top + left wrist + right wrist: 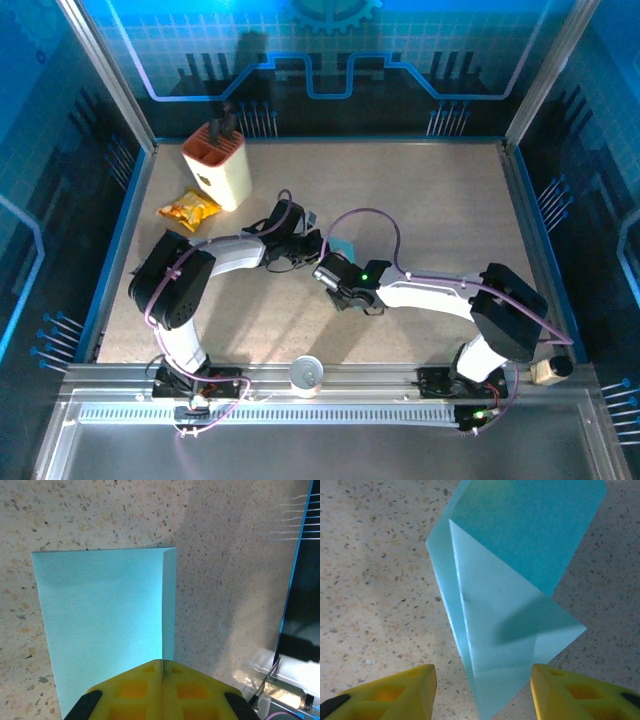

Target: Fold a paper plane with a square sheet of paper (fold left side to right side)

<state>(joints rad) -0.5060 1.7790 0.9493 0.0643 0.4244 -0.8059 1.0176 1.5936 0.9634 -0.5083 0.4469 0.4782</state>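
The square sheet of paper (344, 246) lies light-blue and partly folded on the speckled table, between the two wrists. In the left wrist view the sheet (100, 620) has its upper layer ending in a straight edge that leaves a narrow strip of the lower layer uncovered. That edge runs straight into my left gripper (162, 664), whose yellow fingers are pressed together on it. In the right wrist view the sheet (510, 580) rises in a raised flap. Its near corner points down between the spread fingers of my right gripper (483, 674), which touch nothing. From above, both grippers (305, 240) (328, 268) meet at the paper.
A cream knife block (218, 168) stands at the back left, with a yellow snack packet (188, 209) in front of it. A white cup (306, 375) sits on the near rail between the arm bases. Blue walls enclose the table.
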